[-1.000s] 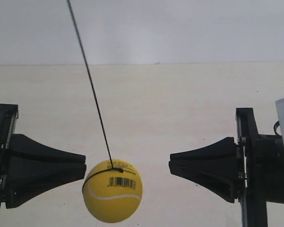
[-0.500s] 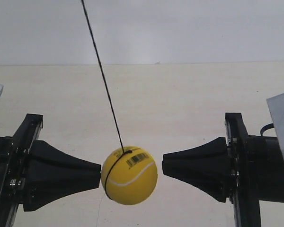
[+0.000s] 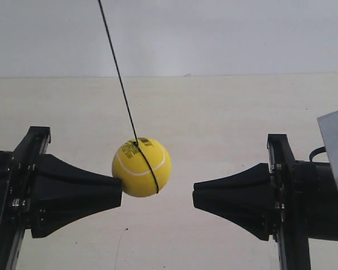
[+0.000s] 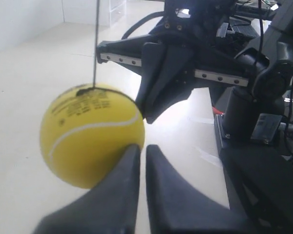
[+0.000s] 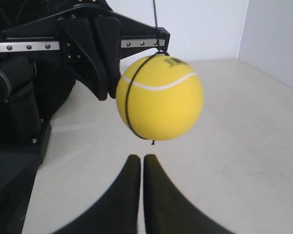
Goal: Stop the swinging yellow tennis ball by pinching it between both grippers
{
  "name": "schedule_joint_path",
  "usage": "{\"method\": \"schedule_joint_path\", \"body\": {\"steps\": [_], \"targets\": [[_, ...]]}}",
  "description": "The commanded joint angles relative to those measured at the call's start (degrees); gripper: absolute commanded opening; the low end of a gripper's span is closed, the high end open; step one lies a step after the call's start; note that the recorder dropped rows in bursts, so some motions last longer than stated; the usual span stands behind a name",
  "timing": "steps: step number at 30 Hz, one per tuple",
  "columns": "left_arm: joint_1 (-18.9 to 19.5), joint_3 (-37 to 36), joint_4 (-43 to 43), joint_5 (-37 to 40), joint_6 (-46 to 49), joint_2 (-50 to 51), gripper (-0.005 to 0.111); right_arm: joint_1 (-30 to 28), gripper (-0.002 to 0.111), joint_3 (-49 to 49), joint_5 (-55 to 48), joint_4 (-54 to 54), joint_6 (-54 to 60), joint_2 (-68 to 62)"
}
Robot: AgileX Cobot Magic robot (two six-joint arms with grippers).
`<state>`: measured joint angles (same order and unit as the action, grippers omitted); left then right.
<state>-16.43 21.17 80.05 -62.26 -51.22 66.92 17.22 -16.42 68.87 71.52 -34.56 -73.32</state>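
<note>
The yellow tennis ball [image 3: 142,167] hangs on a dark string [image 3: 115,67], barcode print on top and a thin black band around it. My left gripper [image 3: 119,191], the black wedge at the exterior view's left, is shut, and its tip touches the ball's lower left side. In the left wrist view the ball [image 4: 90,134] rests against the left gripper [image 4: 142,147]. My right gripper [image 3: 195,197] is also shut and stands a short gap away from the ball. The right wrist view shows the ball [image 5: 159,97] hanging beyond the right gripper [image 5: 140,158], apart from it.
A pale flat surface [image 3: 214,112] lies behind the ball, with a white wall [image 3: 214,34] above it. A silver-grey plate [image 3: 335,152] sits on the right arm's body. The opposite arm's black body fills one side of each wrist view [image 4: 244,112] [image 5: 19,97].
The ball has swung upward and slightly toward the left gripper, turning on its string. Both grippers were already shut and have moved closer together, and the left one is still moving.
</note>
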Motion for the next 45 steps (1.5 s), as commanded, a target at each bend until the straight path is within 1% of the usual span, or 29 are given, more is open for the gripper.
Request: {"method": "schedule_joint_path", "body": {"steps": [1, 4, 8, 19, 26, 37, 40, 43, 45], "targets": [[-0.1, -0.2, -2.3, -0.4, 1.1, 0.3, 0.005, 0.1, 0.0, -0.3, 1.1, -1.2, 0.9, 0.1], [-0.1, -0.5, -3.9, 0.9, 1.4, 0.3, 0.005, 0.1, 0.0, -0.3, 1.1, -3.6, 1.1, 0.1], [-0.1, -0.5, -5.4, 5.4, 1.6, 0.3, 0.005, 0.1, 0.0, -0.3, 1.1, -6.4, 2.2, 0.1], [-0.1, -0.5, -4.5, 5.3, 1.6, 0.3, 0.005, 0.1, 0.0, -0.3, 1.1, -6.8, 2.2, 0.1], [-0.1, -0.5, -4.8, 8.0, 1.6, 0.3, 0.005, 0.1, 0.0, -0.3, 1.1, -6.8, 2.2, 0.1], [-0.1, -0.5, -5.5, 8.6, 1.2, 0.2, 0.005, 0.1, 0.0, -0.3, 1.1, -6.5, 2.2, 0.1], [-0.1, -0.5, -6.2, 12.2, 0.7, -0.4, 0.005, 0.1, 0.0, -0.3, 1.1, -6.5, 2.2, 0.1], [-0.1, -0.5, -6.2, 17.6, -2.0, -3.5, 0.005, 0.1, 0.0, -0.3, 1.1, -6.3, 2.2, 0.1], [-0.1, -0.8, -6.2, 19.2, -2.7, -5.1, 0.005, 0.1, 0.0, -0.3, 1.1, -6.3, 2.2, 0.1]]}}
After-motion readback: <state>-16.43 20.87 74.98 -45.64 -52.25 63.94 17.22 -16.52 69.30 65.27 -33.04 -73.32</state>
